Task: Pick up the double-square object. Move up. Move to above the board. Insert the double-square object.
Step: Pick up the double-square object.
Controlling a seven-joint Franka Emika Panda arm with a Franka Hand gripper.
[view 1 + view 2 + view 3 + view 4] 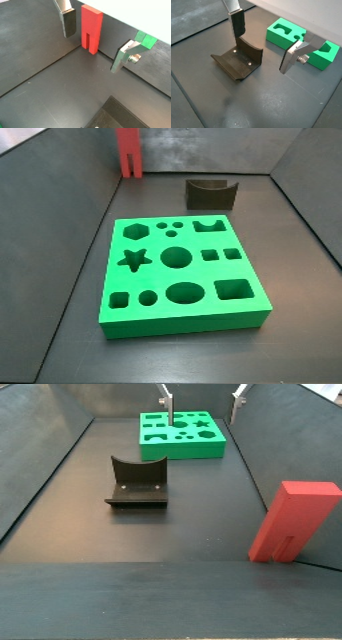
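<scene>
- Plainly, the gripper hangs spread wide and empty, holding nothing.
- The double-square object stands upright ahead of the gripper, beyond the fingertips, long axis vertical, legs down, against the far wall.
- The board lies just behind the fingers.

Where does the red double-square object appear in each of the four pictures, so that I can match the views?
Wrist view: the double-square object stands upright against the wall, between the open gripper fingers.
Other wrist view: not in it.
Side view: far back, at the top left.
Other side view: large, near the camera, at the right.
Shared landmark: the board, also seen at.
</scene>
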